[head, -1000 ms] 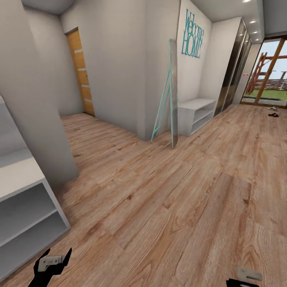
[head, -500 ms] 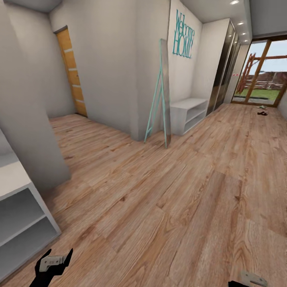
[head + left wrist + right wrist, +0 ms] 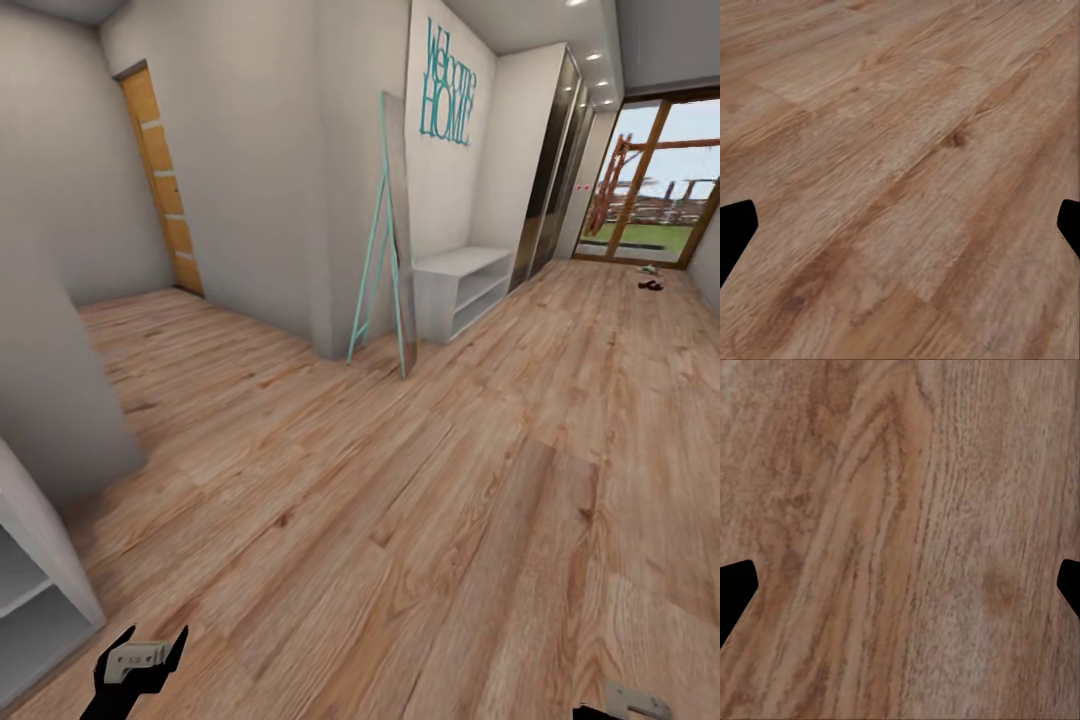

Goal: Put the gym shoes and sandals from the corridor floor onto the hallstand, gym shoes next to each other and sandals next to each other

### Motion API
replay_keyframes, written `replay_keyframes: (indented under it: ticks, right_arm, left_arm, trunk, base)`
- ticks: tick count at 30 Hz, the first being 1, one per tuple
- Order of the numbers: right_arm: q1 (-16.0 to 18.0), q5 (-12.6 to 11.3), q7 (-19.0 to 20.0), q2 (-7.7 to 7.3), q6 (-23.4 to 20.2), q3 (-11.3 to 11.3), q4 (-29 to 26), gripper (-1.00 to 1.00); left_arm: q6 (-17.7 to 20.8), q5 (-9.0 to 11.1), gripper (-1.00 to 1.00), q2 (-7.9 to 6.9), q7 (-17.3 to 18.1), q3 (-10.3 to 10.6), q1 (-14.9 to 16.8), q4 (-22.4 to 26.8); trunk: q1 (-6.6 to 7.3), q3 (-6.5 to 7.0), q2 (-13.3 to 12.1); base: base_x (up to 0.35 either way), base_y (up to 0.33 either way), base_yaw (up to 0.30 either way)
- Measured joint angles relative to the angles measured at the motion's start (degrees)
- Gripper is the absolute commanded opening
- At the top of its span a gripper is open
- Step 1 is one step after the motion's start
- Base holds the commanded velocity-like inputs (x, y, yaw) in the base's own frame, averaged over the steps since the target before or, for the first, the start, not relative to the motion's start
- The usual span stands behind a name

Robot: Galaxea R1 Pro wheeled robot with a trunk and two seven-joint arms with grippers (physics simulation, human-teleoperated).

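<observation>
**Robot in transit, view panned right, shoes far down the corridor**

The left gripper (image 3: 146, 650) is being held low at the bottom edge of the head view, fingers spread apart and nothing gripped; in the left wrist view the left gripper (image 3: 900, 225) is being seen with both fingertips far apart over bare planks. The right gripper (image 3: 900, 585) is likewise being held spread wide and empty in the right wrist view, above wood grain; in the head view only a sliver of it is being shown at the bottom right.

Compared with a second ago, the whole head view is being shifted: the near grey-white shelf unit (image 3: 40, 590) is being pushed further toward the left edge, less of it being shown, and the door (image 3: 160, 180), mirror (image 3: 392, 230) and hallstand (image 3: 462, 285) are all being displaced leftward. This is camera motion, not movement of the things.

The corridor floor (image 3: 420, 480) is being seen stretching away. The hallstand is standing against the wall past the leaning mirror, its long axis running along the wall, toward the window (image 3: 650, 180). Above it the "Welcome HOME" lettering (image 3: 447, 85) is being shown.

Far off, near the window, a dark sandal (image 3: 651, 286) is lying on the floor, with a pale gym shoe (image 3: 650, 268) just beyond it; both are too small for heading or long axis to be told.
</observation>
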State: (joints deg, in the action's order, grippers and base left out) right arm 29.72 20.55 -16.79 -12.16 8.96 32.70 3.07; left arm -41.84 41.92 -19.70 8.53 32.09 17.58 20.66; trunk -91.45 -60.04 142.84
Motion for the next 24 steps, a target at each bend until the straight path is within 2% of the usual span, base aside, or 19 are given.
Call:
replay_keyframes:
  ticks: [10, 24]
  right_arm:
    - [0.0, 0.0, 0.0, 0.03, 0.0, 0.0, 0.0, 1.0]
    - [0.0, 0.0, 0.0, 0.03, 0.0, 0.0, 0.0, 1.0]
  left_arm:
    - [0.0, 0.0, 1.0, 0.01, 0.0, 0.1, 0.0, 0.0]
    - [0.0, -0.1, 1.0, 0.01, 0.0, 0.1, 0.0, 0.0]
  trunk:
    - [0.0, -0.02, 0.0]
    - [0.0, -0.37, 0.0]
  base:
    - [0.333, -0.025, -0.036]
    - [0.341, -0.004, -0.197]
